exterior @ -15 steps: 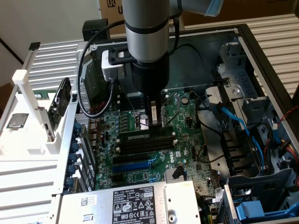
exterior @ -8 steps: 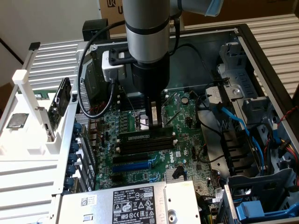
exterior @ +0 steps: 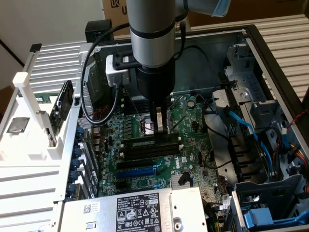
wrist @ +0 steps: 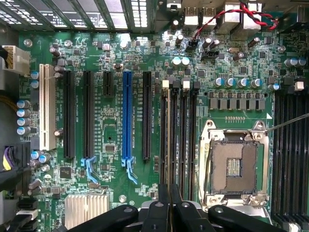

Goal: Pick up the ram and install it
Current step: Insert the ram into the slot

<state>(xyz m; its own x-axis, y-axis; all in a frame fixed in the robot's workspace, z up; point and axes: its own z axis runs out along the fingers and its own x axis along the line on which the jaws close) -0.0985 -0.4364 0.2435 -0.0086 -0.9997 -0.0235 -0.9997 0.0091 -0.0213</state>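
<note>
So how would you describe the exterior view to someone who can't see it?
A grey robot arm reaches down into an open computer case, its fingers closed on the ram, a green stick set along the black memory slots beside the bare processor socket on the motherboard. Blue cables run on the exterior view's right.

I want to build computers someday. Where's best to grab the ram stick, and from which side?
Pinch the ram by its top edge, near the middle, coming straight down from above. It stands on edge among the black slots, so only that top edge is free.
</note>
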